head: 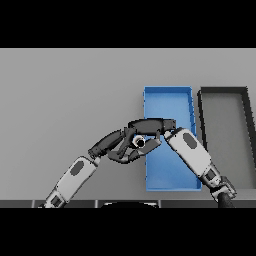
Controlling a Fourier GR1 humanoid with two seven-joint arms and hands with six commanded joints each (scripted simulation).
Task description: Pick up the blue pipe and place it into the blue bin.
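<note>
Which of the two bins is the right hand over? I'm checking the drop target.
The blue bin, left of the black bin; the right hand reaches over its middle.

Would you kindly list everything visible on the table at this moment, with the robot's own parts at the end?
blue bin: one, blue, right of the table's centre, long side running away from the robot.
dark bin: one, black-walled with a grey floor, just right of the blue bin.
blue pipe: not discernible; only a small pale round piece shows between the hands.
table: one, grey.
left hand: one, dark, fingers curled, at the blue bin's left edge.
right hand: one, dark, reaching left across the blue bin, above the left hand.
</note>
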